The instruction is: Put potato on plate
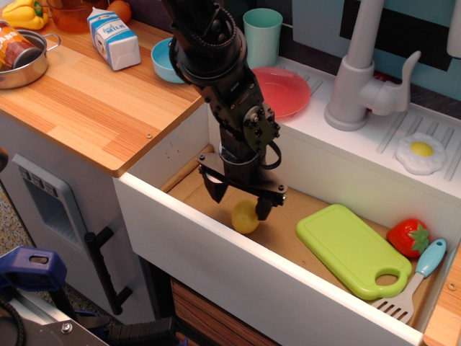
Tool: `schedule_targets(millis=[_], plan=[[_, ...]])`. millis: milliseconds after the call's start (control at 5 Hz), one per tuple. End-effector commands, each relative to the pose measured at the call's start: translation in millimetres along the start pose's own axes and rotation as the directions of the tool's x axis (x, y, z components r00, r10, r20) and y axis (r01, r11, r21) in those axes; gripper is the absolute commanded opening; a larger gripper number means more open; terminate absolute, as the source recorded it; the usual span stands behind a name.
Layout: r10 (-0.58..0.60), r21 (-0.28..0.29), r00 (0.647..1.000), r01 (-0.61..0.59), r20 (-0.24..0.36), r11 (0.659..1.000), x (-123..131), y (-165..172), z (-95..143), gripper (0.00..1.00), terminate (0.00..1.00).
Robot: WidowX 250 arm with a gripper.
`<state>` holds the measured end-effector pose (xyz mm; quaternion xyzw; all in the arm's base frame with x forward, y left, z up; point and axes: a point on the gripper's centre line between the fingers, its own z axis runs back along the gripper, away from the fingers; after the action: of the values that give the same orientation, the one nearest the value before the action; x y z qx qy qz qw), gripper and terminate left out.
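A black robot arm reaches down into an open white drawer (216,252), its gripper (241,200) spread wide with one finger on either side of the pale-yellow potato (243,217), the jaws not closed on it. The potato rests on the drawer's brown floor, close behind the front panel and left of a lime-green cutting board (353,249); bare floor shows between the two. At the drawer's far right a toy strawberry (408,237) and a blue-handled spatula (414,281) sit just beside the board. Above, the red-pink plate (277,90) lies flat on the white sink unit near its left edge, partly hidden by the arm, with a teal cup (263,36) behind it and a grey tap (356,79) to its right. A fried-egg toy (421,152) lies on the drainer. The wooden counter (86,101) to the left carries a milk carton (114,37), a light-blue bowl (162,59) and a metal pot (21,61).
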<state>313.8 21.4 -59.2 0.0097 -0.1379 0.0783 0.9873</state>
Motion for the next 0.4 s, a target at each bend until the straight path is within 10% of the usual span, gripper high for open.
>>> schedule_targets(millis=[0,200], plan=[[0.086,0.017,0.992,-0.088,0.094,0.996,1.8,4.7,-7.4,1.00,0.00],[0.110,0.049,0.990,-0.115,0.092,0.992,1.7,1.4,-8.4,1.00,0.00]])
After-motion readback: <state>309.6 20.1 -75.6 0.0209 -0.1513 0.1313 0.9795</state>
